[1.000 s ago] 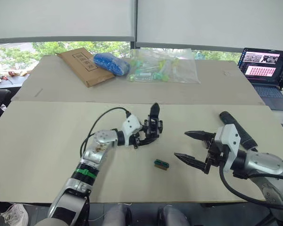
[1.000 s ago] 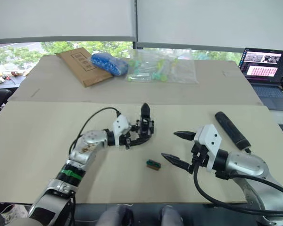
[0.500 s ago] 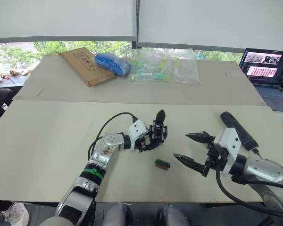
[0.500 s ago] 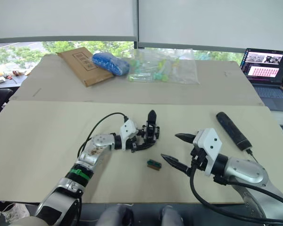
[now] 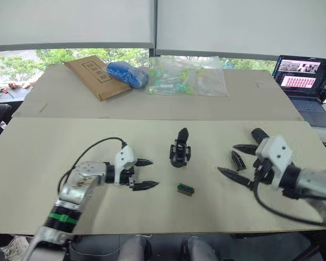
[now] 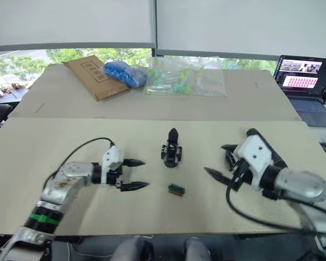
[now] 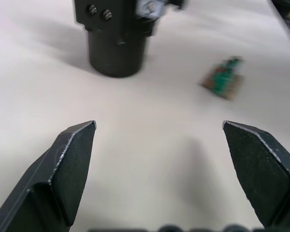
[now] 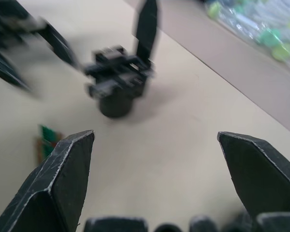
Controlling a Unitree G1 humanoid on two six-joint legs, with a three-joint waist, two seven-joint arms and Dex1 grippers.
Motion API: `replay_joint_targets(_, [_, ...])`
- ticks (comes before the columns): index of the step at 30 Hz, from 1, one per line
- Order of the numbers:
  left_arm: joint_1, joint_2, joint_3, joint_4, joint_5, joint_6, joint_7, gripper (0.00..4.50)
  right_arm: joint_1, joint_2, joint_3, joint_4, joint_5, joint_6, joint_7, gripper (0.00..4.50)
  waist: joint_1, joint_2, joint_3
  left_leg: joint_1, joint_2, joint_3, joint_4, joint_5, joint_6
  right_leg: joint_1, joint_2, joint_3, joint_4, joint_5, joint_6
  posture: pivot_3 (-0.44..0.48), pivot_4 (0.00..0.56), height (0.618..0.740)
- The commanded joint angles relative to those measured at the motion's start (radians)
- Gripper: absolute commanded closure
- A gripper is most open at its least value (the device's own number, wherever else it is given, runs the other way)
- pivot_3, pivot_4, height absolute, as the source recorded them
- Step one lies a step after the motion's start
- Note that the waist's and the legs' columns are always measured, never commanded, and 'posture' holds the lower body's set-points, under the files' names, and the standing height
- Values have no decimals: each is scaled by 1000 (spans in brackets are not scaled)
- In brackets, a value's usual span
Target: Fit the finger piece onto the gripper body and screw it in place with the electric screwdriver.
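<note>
We see the gripper body (image 5: 180,151) standing upright mid-table, between and apart from both grippers. Our left gripper (image 5: 144,174) gapes wide, empty. Our right gripper (image 5: 238,161) gapes wide near the finger piece (image 5: 238,160), lying flat.

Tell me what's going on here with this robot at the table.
A two-armed robot is partway through putting a small gripper together. The gripper body stands upright on the table by itself. The left gripper hangs open beside it, holding nothing. The right gripper is open too, over by the finger piece lying flat and the electric screwdriver. A small green-topped block lies in front of the gripper body. One finger is fitted so far.
</note>
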Motion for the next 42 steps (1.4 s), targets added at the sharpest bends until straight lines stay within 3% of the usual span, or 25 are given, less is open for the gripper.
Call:
replay_joint_targets(1, [-69, 59, 64, -184, -135, 127, -38, 59, -151, -96, 21, 107, 85, 211, 49, 0, -2, 1, 1, 0, 0, 0, 0, 0, 0, 0, 0, 0, 0, 0, 0, 0, 150, 740])
replay_joint_targets(6, [-153, 114, 132, -353, -273, 254, -12, 59, -479, -139, 213, 338, 77, 595, -6, 0, -7, 1, 1, 0, 0, 0, 0, 0, 0, -1, 0, 2, 0, 0, 0, 0, 150, 740])
replay_joint_targets(11, [-174, 114, 157, -413, -343, 295, 22, 59, -650, -115, 354, 491, 25, 807, -54, 0, -7, 2, 1, -1, 0, 1, -3, 0, 0, -2, 1, 2, 0, 0, 0, 0, 150, 740])
replay_joint_targets(20, [-205, 137, 128, -428, -365, 314, 34, 59, -799, -82, 564, 644, -23, 817, 29, 0, -7, 2, 1, -2, -1, 1, -1, 0, 0, -2, 1, 1, 0, 0, 1, 0, 150, 740])
replay_joint_targets(32, [-209, 123, 113, -433, -336, 280, 71, 59, -916, 10, 750, 924, -198, 646, 114, 0, -8, 2, 1, -3, -1, 2, -1, 0, 0, -2, 1, -1, 1, 0, 1, 0, 150, 740])
replay_joint_targets(36, [-208, 127, 113, -432, -328, 274, 76, 0, -906, 13, 778, 959, -251, 577, 156, 1228, -8, 2, 1, -3, -1, 2, -1, 0, 0, -3, 1, -1, 1, -1, 1, 0, 150, 740])
replay_joint_targets(42, [-207, 134, 114, -419, -324, 263, 71, 0, -835, -56, 801, 844, -295, 478, 274, 3304, -7, 2, 1, -3, -1, 1, -1, 0, 0, -2, 1, -1, 1, -1, 1, 0, 150, 740])
